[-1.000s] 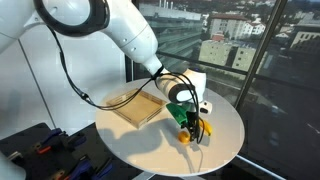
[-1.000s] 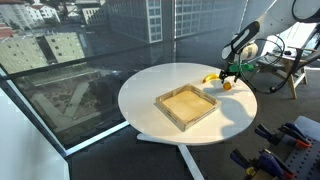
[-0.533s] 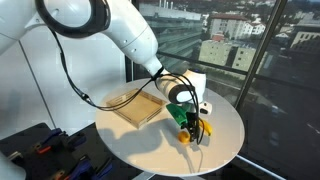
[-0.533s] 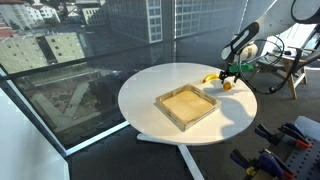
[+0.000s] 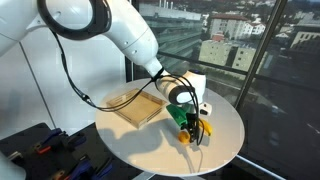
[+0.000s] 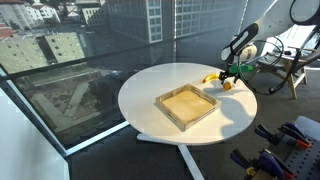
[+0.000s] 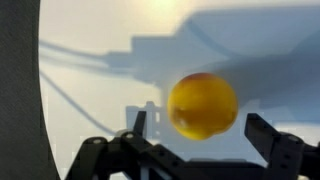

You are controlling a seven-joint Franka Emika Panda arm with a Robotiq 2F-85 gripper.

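Observation:
An orange-yellow round fruit lies on the white round table, filling the middle of the wrist view. My gripper hangs right over it, open, with one finger on each side of the fruit and a gap to both. In both exterior views the gripper stands low over the fruit near the table's edge. Something yellow lies just beside the fruit. The fingers do not touch the table.
A shallow wooden tray sits near the table's middle, beside the gripper. Black cables trail from the arm. Glass windows surround the table. Tools lie on a dark surface below the table; a chair stands behind.

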